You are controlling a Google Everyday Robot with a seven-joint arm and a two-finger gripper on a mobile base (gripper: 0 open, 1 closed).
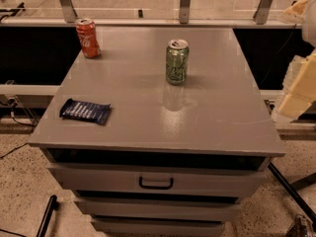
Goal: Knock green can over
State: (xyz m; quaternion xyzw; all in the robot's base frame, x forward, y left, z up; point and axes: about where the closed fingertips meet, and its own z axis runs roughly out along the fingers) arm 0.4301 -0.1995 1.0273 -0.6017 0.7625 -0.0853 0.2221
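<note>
Grey desk (148,122), flat top with a dull sheen, seen from the front and above. Under the top: three drawer fronts (98,179) stacked, one black handle (156,182) on the uppermost. Floor (24,191) pale and speckled. Behind the far edge runs a light rail with three grey struts (184,3), and there are dark gaps below it to either side. A thin black cable (11,152) lies on the floor at left. One black bar (47,216) shows below the front left corner, another at lower right. Count on the top: two cans, one packet. Green can (177,61), one, upright, silver top with tab, standing a little right of the middle and toward the far edge, with a faint reflection on the surface in front of it. Red can (88,38), one, upright, at the far left corner. Blue packet (85,111), one, lying flat by the left edge toward the front. All three well apart. Tool (292,100), pale cream, out beyond the right edge of the desk, off the top, well apart from the green can. Spread or pressed together: spread.
</note>
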